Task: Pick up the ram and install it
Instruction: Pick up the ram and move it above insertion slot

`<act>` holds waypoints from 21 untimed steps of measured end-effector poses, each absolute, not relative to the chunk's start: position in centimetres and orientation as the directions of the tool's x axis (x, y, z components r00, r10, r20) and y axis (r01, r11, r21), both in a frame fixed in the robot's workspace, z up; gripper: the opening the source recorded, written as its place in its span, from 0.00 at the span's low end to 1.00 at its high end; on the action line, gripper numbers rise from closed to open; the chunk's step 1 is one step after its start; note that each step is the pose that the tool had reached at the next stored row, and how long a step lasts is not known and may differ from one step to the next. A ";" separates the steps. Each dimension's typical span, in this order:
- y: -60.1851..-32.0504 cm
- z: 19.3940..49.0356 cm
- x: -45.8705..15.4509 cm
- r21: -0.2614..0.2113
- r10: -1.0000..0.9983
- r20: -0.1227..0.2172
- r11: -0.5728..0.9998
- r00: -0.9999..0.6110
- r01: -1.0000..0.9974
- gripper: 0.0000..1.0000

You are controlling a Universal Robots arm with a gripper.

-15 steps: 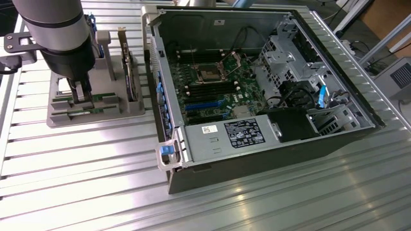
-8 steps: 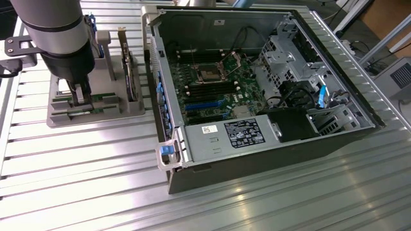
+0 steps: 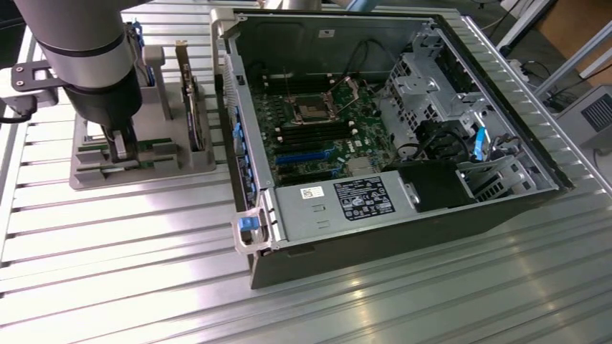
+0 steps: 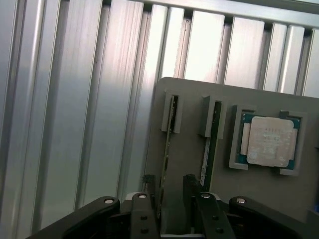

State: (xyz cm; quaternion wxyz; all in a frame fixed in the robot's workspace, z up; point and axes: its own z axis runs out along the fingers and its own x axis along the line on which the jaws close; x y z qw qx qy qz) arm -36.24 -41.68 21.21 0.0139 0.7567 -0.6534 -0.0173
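Arm [image 3: 82,32]: fat silver-grey cylinder w/ a darker seam ring, then a matte black wrist section [image 3: 100,107] below it at 6 o'clock. Light-grey boxy bracket [image 3: 21,82] sticks off the wrist at 9 o'clock in the ext. view. Gripper [image 3: 122,147] — black throughout; slim flat fingers [image 4: 189,184], angled link bars, each w/ a round silver pin head [image 4: 108,201] — four in a row.

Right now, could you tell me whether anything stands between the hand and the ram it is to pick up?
Nothing visible does. The open hand straddles one ram standing in its holder; the second ram stands beside it, outside the fingers.
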 end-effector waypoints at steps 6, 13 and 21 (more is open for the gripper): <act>-41.7 20.6 -36.3 0.044 -0.989 -0.008 -0.146 0.146 -0.988 0.36; -41.7 20.6 -36.3 0.044 -0.989 -0.008 -0.146 0.146 -0.988 0.28; -41.7 20.6 -36.3 0.044 -0.989 -0.008 -0.146 0.145 -0.988 0.14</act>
